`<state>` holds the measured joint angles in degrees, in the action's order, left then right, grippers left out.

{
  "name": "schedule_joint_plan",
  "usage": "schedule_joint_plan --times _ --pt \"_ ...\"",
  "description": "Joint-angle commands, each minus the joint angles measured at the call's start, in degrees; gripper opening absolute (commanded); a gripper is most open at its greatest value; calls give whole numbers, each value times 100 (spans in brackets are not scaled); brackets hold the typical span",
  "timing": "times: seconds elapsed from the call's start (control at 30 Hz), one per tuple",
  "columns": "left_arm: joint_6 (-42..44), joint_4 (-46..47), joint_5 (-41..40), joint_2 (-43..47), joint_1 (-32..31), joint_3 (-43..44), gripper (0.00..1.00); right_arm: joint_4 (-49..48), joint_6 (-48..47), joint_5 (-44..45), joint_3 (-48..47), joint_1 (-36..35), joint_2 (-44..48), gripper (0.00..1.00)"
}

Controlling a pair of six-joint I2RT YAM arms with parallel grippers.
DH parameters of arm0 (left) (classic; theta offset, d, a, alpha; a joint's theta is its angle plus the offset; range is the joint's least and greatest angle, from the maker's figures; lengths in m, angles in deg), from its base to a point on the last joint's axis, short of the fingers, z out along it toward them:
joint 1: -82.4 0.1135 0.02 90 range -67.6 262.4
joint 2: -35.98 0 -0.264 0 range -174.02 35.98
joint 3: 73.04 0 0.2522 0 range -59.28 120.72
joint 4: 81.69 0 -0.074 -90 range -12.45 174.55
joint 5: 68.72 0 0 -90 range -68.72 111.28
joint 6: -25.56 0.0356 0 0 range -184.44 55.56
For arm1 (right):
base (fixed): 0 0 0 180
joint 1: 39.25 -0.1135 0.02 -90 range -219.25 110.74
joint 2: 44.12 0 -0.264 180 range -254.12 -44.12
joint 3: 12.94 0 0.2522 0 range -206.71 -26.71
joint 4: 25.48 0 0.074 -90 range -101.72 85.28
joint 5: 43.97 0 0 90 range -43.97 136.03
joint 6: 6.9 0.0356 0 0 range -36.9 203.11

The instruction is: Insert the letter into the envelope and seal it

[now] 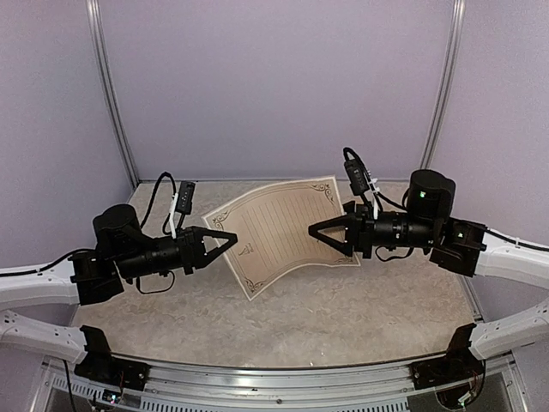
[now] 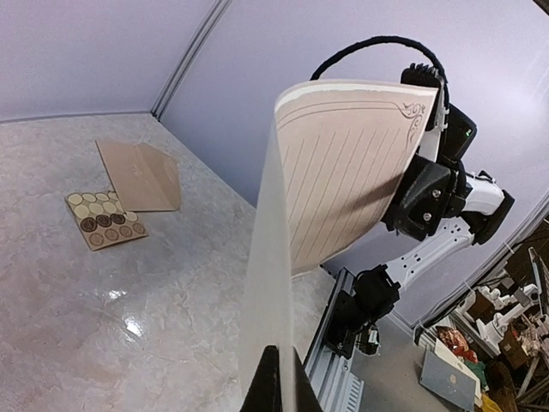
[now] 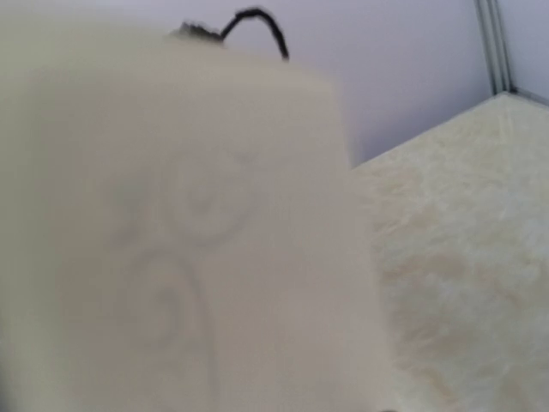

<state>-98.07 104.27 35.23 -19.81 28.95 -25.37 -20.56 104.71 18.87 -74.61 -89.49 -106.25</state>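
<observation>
The letter (image 1: 274, 232), cream with a dark ornamental border and ruled lines, hangs curved in the air between both arms. My left gripper (image 1: 233, 236) is shut on its left edge; in the left wrist view the sheet (image 2: 352, 172) rises edge-on from between the shut fingertips (image 2: 279, 360). My right gripper (image 1: 312, 230) has its tips at the sheet's right part. The blurred letter (image 3: 171, 240) fills the right wrist view and hides those fingers, so their state does not show. The tan envelope (image 2: 141, 176) lies flat on the table, far from both grippers.
A small card of round gold and brown stickers (image 2: 105, 220) lies beside the envelope. The marble-patterned table (image 1: 343, 318) is enclosed by purple walls, and a metal rail (image 1: 283, 378) runs along its near edge.
</observation>
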Motion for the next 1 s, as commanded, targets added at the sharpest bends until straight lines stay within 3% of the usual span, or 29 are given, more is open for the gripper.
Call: schedule_joint_plan --times 0.0,0.27,0.4,0.53,0.67,0.97 --pt "-58 281 -108 -117 -33 227 0 -170 75 301 -109 -268 -196 57" --pt "128 -89 -210 -137 148 341 0 -344 275 812 -91 -478 -106 90" --pt "525 -106 586 59 377 289 0 83 257 1624 -198 -464 276 98" --pt "1065 -536 1232 175 392 476 0 728 201 2538 -391 -327 602 100" --pt "1454 -1077 1556 245 388 720 0 1029 365 2909 -383 132 1014 99" --pt "1619 -1345 2214 467 358 990 0 1585 545 2474 -355 1539 1049 99"
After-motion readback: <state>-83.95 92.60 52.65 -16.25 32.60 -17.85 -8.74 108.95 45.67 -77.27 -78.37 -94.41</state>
